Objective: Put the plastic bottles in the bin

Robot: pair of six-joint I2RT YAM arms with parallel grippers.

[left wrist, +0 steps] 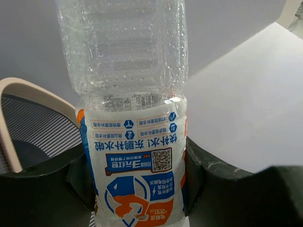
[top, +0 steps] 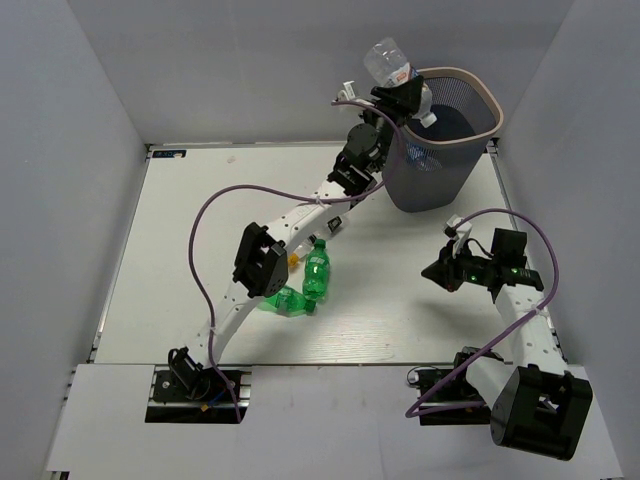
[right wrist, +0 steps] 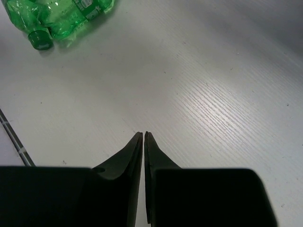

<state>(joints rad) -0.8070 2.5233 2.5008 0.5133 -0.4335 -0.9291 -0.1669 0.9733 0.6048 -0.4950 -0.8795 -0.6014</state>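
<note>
Left gripper [top: 402, 100] clenches a clear bottle [left wrist: 132, 142] at the bin [top: 488, 100]'s ten o'clock rim — released here, it could topple outside. Right gripper [right wrist: 143, 137] pinched closed, empty.

Left claw [top: 402, 100] grips clear bottle [top: 388, 62] above bin [top: 450, 170] rim; green bottles [top: 316, 272] on table [top: 400, 310]; right claw [top: 432, 272] well apart

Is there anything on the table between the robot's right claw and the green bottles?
No. Only bare white table lies between the right gripper and the green bottles. The right wrist view shows it best.
</note>
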